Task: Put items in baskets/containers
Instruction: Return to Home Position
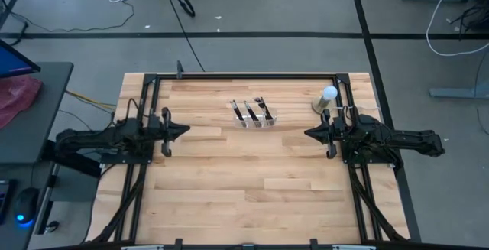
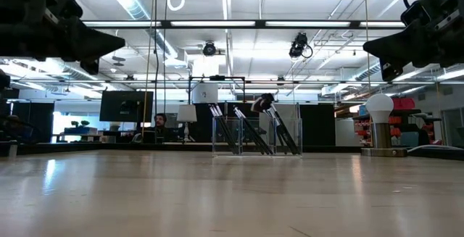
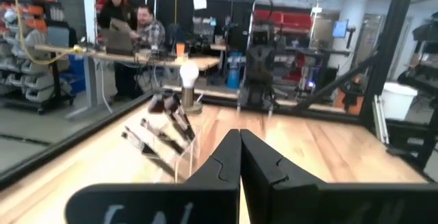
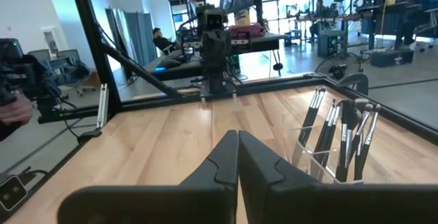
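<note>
— Left gripper (image 1: 182,130) and right gripper (image 1: 311,133) both have their fingers pressed together, with nothing between them. I see this clearly from each wrist camera. They hang above the table (image 1: 244,189), one at each side, well apart from the work.

— And the brushes?

— The makeup brushes (image 1: 250,112) stand leaning inside the clear organiser tray (image 1: 273,118), which sits near the far edge of the table, about in the middle. I find none lying on the wood, so I judge that the sorting is finished.

— If you must lift one again?

— I think they are very light, with stiff handles, but thin and smooth, so they can slip or roll. I would take the handle where it rises above the tray wall, never the soft tip. The tray also seems to be light plastic, so a push on a leaning brush may drag it or tip it.

— Anything close by?

— Only a white ball (image 1: 329,93) on a tan base, near the right gripper, on its far side. In the room behind, people sit at desks.
</note>
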You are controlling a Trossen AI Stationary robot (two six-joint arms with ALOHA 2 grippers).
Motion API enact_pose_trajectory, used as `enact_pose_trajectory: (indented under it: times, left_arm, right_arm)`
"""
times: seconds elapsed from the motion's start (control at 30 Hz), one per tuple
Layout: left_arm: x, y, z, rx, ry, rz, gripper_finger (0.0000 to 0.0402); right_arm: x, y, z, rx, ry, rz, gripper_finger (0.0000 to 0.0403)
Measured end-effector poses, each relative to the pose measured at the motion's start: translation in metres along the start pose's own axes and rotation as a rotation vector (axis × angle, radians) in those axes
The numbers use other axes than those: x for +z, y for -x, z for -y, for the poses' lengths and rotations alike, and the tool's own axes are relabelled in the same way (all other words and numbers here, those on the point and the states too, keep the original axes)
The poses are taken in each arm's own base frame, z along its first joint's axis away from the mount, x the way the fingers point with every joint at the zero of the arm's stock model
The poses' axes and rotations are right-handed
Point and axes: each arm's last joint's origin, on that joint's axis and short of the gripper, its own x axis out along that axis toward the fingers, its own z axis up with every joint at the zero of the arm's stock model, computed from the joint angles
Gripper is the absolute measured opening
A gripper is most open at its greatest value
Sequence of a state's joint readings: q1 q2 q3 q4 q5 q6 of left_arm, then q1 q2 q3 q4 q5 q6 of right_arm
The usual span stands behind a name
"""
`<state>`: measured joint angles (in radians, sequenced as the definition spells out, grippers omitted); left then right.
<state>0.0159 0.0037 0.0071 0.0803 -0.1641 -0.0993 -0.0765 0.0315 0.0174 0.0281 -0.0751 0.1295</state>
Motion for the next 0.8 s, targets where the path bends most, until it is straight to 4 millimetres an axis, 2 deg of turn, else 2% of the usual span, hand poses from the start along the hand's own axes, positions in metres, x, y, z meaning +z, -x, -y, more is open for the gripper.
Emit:
enact_pose_trajectory:
  times: [0.37,0.6,0.8]
  left_arm:
    - [-0.0043,0.0,0.0003,-0.032,-0.04,-0.049,0.0003]
    - [-0.0065,0.0003,0.0028,-0.122,-0.041,-0.077,0.0021]
    - [-0.0087,-0.0011,0.0026,-0.115,-0.034,-0.103,0.0024]
  right_arm:
    - [0.0001,0.0,0.0,0.0,0.0,0.001,0.0013]
    - [0.0001,0.0,0.0,0.001,0.0,0.001,0.0013]
    - [0.0001,0.0,0.0,0.001,0.0,0.001,0.0013]
